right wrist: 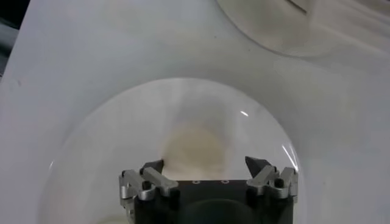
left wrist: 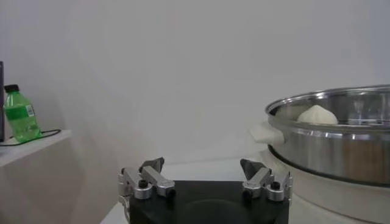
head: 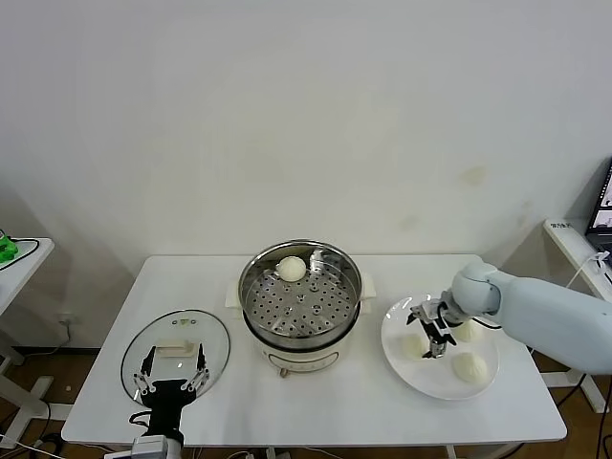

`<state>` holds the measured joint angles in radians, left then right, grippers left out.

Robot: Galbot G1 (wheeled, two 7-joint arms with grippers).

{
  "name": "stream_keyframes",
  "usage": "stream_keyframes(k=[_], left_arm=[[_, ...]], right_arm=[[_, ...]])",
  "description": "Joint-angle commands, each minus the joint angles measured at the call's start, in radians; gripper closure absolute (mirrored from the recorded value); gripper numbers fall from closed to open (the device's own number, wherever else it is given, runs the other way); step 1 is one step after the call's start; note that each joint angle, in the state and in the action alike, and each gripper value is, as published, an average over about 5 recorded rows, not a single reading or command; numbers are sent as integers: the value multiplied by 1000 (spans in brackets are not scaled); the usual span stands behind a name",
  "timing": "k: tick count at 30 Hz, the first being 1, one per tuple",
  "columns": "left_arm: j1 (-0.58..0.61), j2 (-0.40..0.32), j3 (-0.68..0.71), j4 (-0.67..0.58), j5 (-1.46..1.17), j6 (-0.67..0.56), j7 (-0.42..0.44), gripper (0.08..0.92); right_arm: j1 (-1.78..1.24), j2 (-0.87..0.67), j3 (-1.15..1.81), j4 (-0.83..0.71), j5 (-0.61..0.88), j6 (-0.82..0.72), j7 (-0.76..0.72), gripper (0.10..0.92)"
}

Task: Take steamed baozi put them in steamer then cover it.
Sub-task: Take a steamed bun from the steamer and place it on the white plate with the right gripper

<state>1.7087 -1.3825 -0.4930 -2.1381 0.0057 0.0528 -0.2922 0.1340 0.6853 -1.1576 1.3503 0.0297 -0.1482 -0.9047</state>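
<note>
The steamer stands mid-table with one baozi on its perforated tray; the left wrist view shows that pot and bun too. Three more baozi lie on the white plate: one on the plate's left, one at the front, one behind. My right gripper hovers low over the plate, open. In its wrist view the right gripper has a bun between its spread fingertips without touching it. My left gripper rests open at the front left.
A round glass lid with a cream handle lies flat at the table's front left, under the left gripper. A side table with a green bottle stands off to the left. Another table edge is at far right.
</note>
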Motion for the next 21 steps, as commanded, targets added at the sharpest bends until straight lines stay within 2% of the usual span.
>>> stream_keyframes(k=[1, 7, 17, 21], left_arm=[[0, -1, 0, 2, 0, 0, 0, 177], [3, -3, 0, -4, 1, 0, -1, 177], [5, -9, 2, -6, 3, 0, -4, 177], [5, -10, 3, -8, 4, 0, -5, 177]], right_arm=[[-3, 25, 0, -18, -4, -3, -1, 227], [-10, 25, 3, -23, -9, -2, -9, 323], [3, 9, 2, -9, -3, -3, -25, 575], [11, 3, 2, -4, 7, -4, -27, 626]])
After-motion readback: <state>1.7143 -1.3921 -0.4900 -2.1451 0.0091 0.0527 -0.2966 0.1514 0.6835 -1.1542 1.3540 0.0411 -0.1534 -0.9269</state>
